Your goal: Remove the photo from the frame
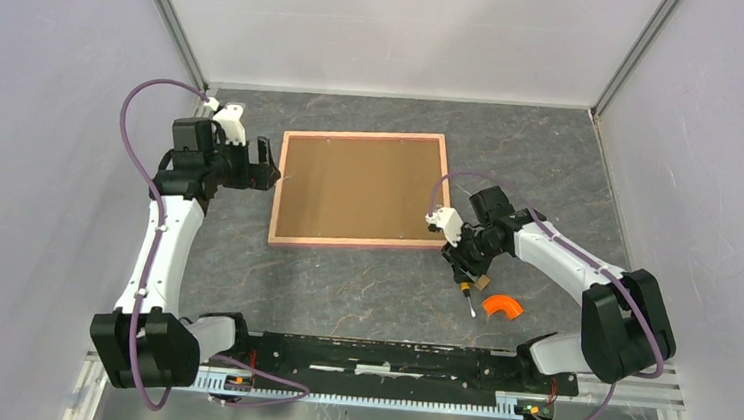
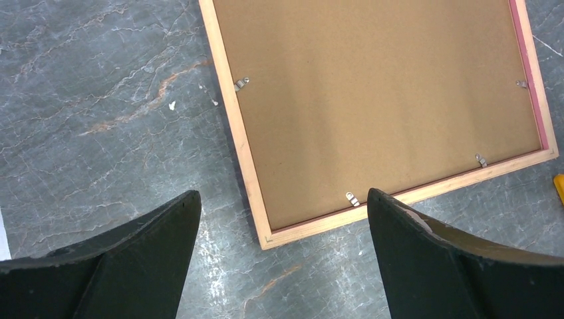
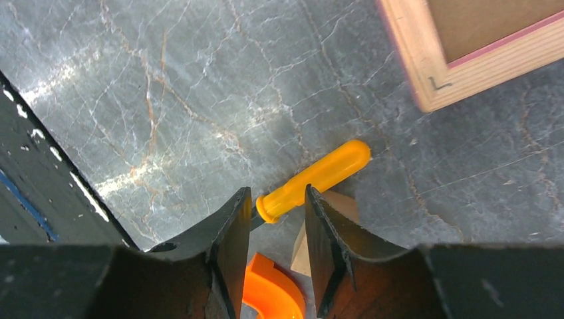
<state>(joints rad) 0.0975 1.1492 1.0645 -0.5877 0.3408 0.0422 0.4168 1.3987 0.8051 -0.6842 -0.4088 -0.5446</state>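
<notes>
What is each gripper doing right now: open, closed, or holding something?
Left gripper: open and empty, near the frame.
Right gripper: partly open and empty, just above the orange-handled screwdriver.

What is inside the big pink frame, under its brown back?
Only the brown back shows, pinned by small metal clips in the frame, which lies face down. Whatever is underneath is covered.
</notes>
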